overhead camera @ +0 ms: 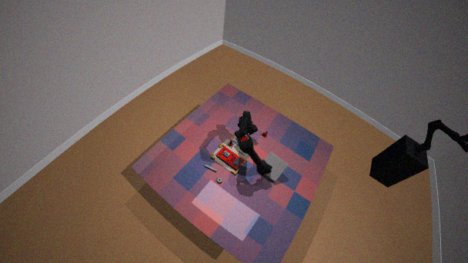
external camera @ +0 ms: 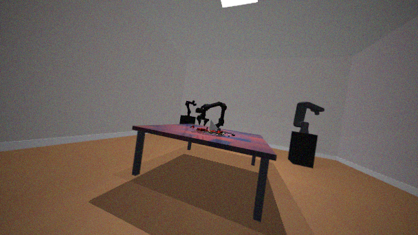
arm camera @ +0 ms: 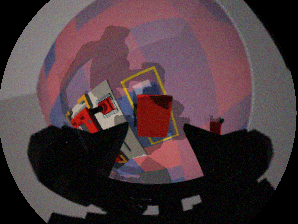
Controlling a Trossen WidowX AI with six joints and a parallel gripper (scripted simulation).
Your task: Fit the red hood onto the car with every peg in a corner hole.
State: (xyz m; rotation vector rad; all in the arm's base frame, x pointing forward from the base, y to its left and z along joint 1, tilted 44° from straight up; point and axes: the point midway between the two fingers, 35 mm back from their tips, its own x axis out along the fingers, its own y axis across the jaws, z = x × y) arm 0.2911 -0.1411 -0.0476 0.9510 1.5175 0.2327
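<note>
The red hood (overhead camera: 244, 139) (external camera: 201, 129) (arm camera: 154, 117) lies on the table beside the jig, within a thin yellow outline (arm camera: 138, 74). Its flat red face shows in the wrist view; its corner holes cannot be made out. My gripper (external camera: 202, 124) (arm camera: 156, 125) is open and empty, above the hood, which appears between the fingertips in the wrist view. The red car chassis (overhead camera: 234, 161) (arm camera: 84, 122) sits in the pale jig with yellow corners, with a grey engine block (overhead camera: 226, 154) on its deck. The pegs are too small to tell.
A small dark-red object (overhead camera: 265, 134) (arm camera: 215, 126) lies on the other side of the hood from the jig. A grey bar (overhead camera: 210, 168) and a small round grey part (overhead camera: 219, 181) lie near the chassis. A grey panel (overhead camera: 277, 163) stands by the arm's base.
</note>
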